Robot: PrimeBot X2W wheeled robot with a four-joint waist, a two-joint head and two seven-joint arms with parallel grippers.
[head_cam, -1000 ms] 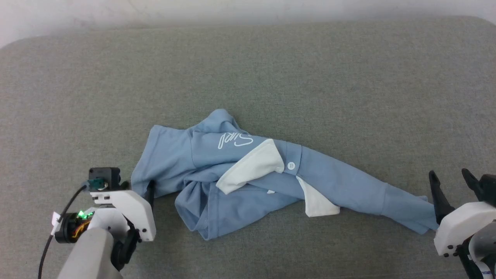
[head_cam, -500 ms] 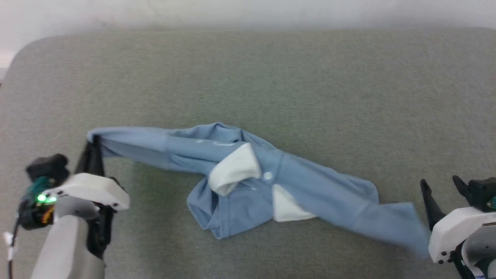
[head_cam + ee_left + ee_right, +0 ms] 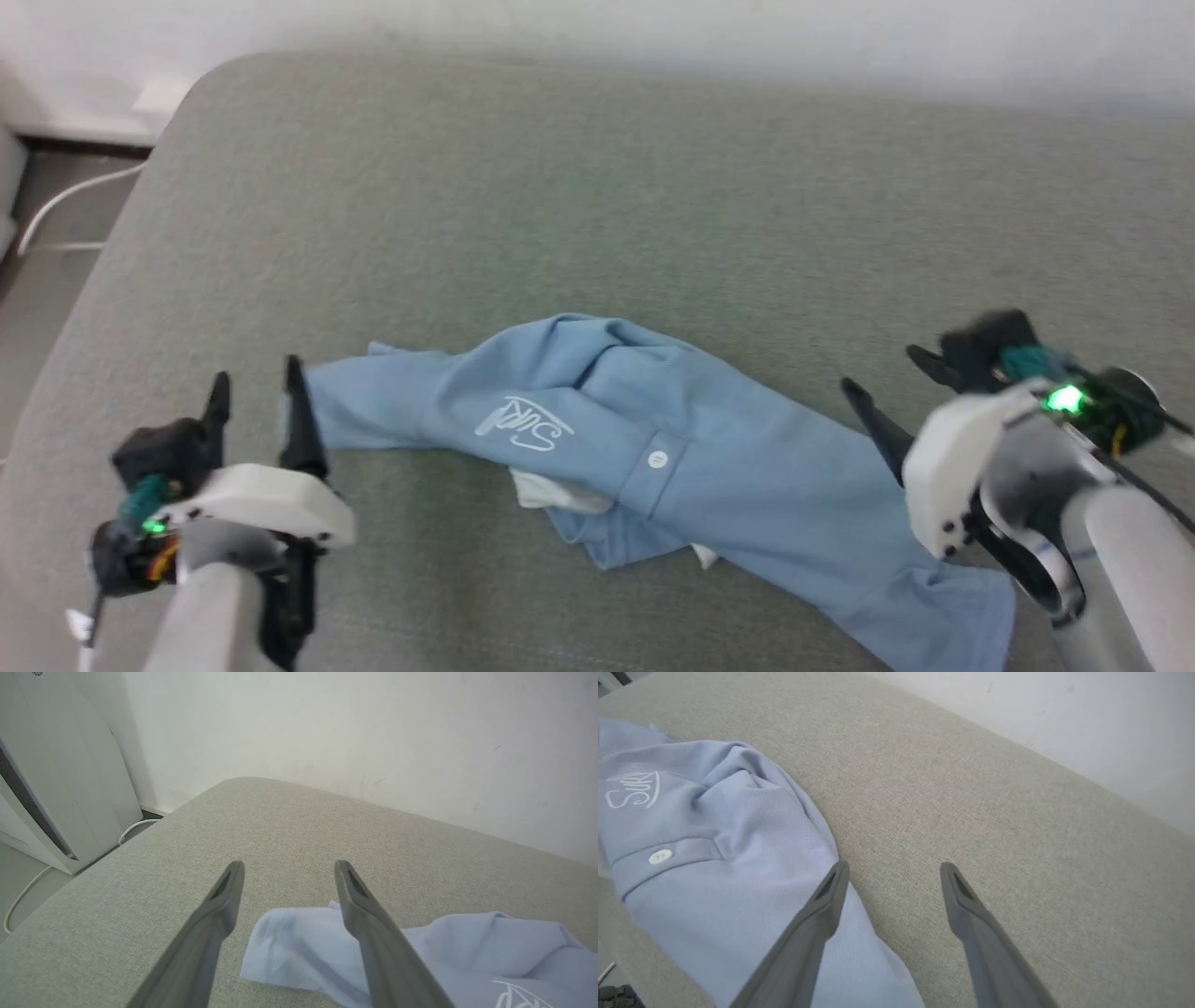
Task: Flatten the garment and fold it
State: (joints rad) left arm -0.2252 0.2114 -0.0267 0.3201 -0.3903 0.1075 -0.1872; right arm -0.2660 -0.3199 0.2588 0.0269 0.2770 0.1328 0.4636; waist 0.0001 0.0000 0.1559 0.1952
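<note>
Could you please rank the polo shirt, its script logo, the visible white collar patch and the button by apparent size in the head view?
1. polo shirt
2. script logo and white collar patch: about alike, so unranked
3. button

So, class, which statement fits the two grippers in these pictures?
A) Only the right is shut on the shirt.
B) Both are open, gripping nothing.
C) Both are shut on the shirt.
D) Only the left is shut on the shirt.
B: the fingers of the left gripper and the right gripper stand wide apart, and the shirt lies loose on the cushion.
</note>
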